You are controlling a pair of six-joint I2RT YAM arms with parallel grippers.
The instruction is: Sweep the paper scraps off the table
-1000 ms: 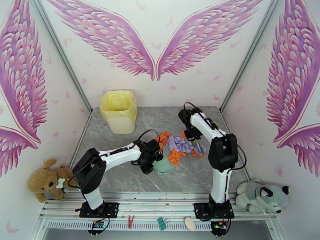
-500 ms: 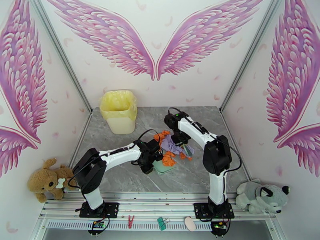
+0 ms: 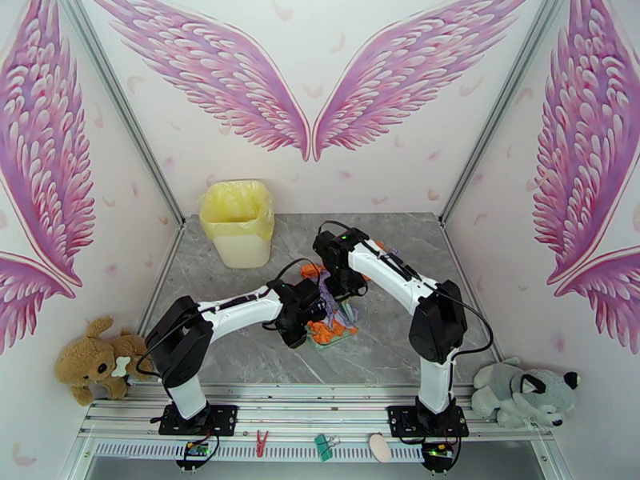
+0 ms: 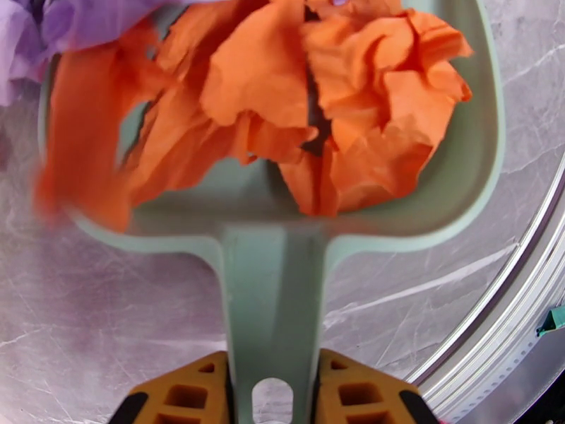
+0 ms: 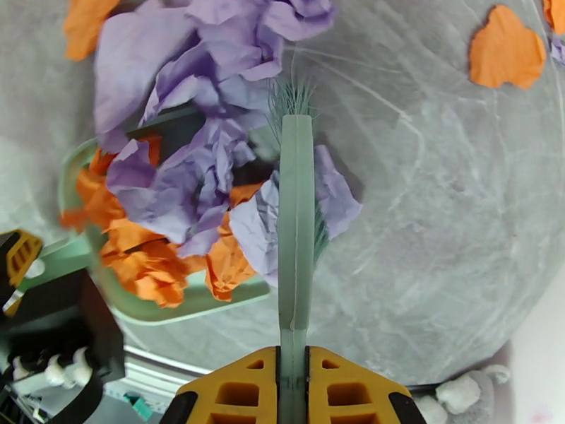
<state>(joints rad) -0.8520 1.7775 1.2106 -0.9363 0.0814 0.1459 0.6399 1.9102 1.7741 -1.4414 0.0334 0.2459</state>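
sweep: paper scraps (image 5: pixel 176 185) now bunched onto dustpan (image 4: pixel 424 227), off table (image 3: pixel 240 354) centre | right gripper (image 5: pixel 293 390) clamped on brush (image 5: pixel 295 206); left gripper (image 4: pixel 272 390) clamped on dustpan handle | orange stray (image 5: pixel 505 47) remains

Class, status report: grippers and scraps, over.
Left gripper shut on dustpan. Right gripper shut on brush. Paper scraps mostly in dustpan; orange stray on table.

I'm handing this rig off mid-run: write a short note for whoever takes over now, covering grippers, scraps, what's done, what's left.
Left gripper: shut on the dustpan handle, pan on the table.
Right gripper: shut on the brush, bristles at the pan's mouth.
Done: orange paper scraps lie in the pan; lavender scraps heaped at its mouth, partly in.
Left: push the lavender in, then fetch the stray orange scrap on the table beyond the brush.
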